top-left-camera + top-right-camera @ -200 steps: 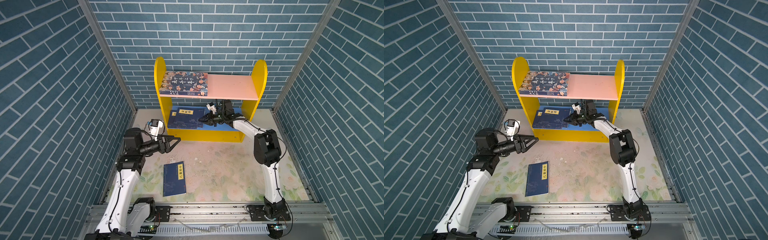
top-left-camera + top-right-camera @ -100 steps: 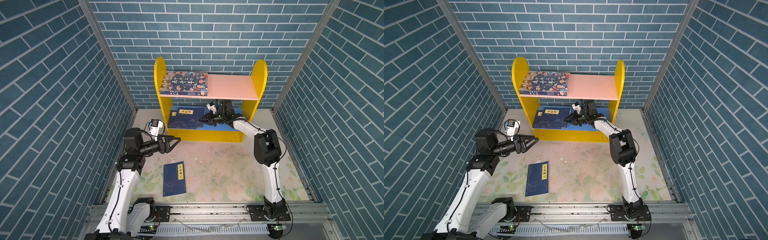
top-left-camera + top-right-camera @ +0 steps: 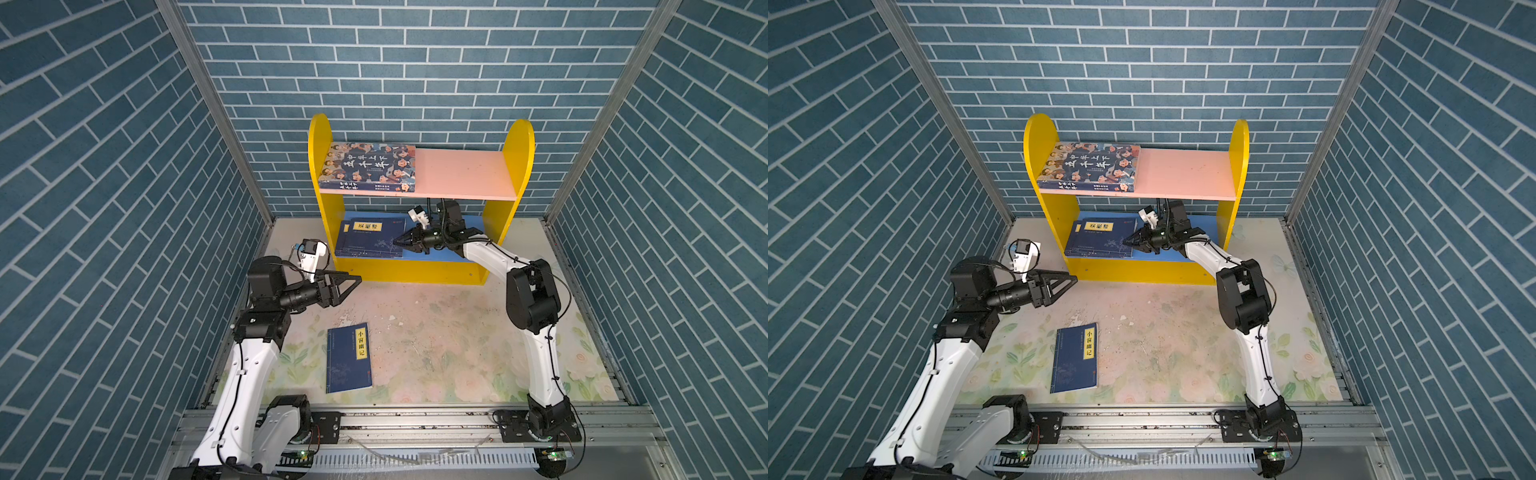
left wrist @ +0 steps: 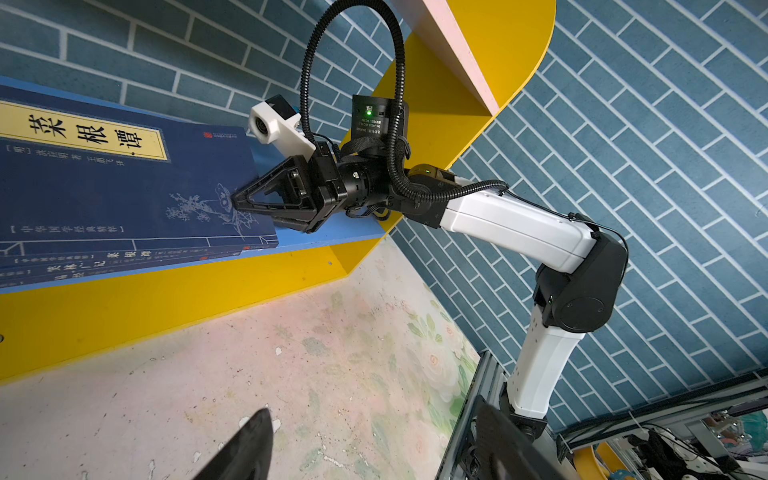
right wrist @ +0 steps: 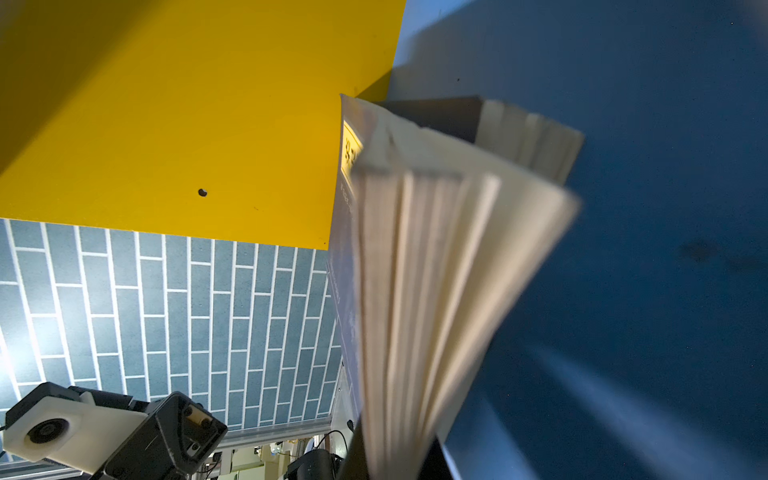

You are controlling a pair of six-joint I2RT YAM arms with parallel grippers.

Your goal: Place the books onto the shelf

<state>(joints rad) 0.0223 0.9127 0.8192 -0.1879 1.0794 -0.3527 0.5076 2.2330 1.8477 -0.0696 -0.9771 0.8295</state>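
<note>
Blue brick walls [image 3: 415, 62] closed in a floral desk [image 3: 449, 340], and in both top views we saw the shelf [image 3: 318, 137] standing at the back of it. On its pink upper board [image 3: 461, 174] lay the cartoon-cover book [image 3: 370, 166], flat at the left end. A stack of navy books [image 3: 365, 246] lay on the blue lower board [image 3: 428, 257], and the right fingers [image 3: 409, 242] were clenched on the right edge of the top navy book [image 3: 374, 235]. One loose navy book [image 3: 349, 359] lay flat on the desk, well apart from the shelf, near the left arm [image 3: 249, 365]. The left fingers [image 3: 352, 275] hovered above the desk in front of the shelf's left side, spread and grasping nothing. From the left wrist view we saw one right finger over the top cover and its partner below the edge, three spines [image 4: 124, 264] showing in the stack, and the left fingers' own tips wide apart. From the right wrist view we made out blurred, fanned pages [image 5: 436, 270] right at the lens, a yellow shelf side [image 5: 166, 104] beside them, and the left arm's white camera housing [image 5: 45, 428] beyond.
</note>
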